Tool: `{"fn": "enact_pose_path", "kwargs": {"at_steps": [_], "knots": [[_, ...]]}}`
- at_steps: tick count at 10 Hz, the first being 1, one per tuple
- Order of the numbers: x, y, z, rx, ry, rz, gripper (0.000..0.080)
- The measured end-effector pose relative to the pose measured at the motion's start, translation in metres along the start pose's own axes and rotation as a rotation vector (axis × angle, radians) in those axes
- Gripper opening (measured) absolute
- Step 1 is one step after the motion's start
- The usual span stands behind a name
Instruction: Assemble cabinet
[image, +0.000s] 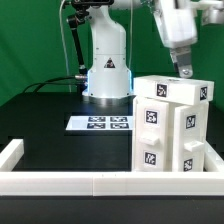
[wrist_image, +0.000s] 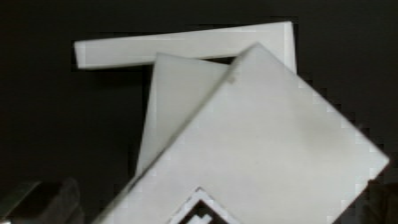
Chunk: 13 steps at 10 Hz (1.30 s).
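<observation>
Directly beneath the pincer (image: 184, 70) stands the large white plastic tagged cabinet body (image: 170, 125), long axis upright; fingertips near its top edge, gripper open and empty.

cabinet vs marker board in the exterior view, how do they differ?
The cabinet is a tall, box-shaped white body; the marker board is a thin flat sheet. The cabinet stands at the exterior view's right, under the end effector; the marker board lies flat nearer the middle, in front of the arm's base. The cabinet's tags sit on several faces; the marker board's all face up. Both are white with black-and-white tags.
</observation>
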<state>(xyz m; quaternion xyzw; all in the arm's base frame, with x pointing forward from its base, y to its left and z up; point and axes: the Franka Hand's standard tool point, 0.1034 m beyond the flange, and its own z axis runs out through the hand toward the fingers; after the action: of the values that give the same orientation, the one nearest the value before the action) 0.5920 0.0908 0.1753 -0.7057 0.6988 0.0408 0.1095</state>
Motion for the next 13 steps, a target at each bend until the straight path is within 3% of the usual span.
{"fn": "enact_pose_path", "kwargs": {"at_steps": [4, 9, 10, 13], "knots": [[-0.0072, -0.0067, -0.0041, 0.000, 0.011, -0.516, 0.0797], [-0.0069, -0.0069, -0.0043, -0.003, 0.013, -0.915, 0.0797], [-0.0054, -0.0064, -0.0039, -0.022, 0.038, -1.058, 0.0797], [-0.0014, -0.0070, -0.0020, -0.031, 0.065, -1.488, 0.0797]]}}
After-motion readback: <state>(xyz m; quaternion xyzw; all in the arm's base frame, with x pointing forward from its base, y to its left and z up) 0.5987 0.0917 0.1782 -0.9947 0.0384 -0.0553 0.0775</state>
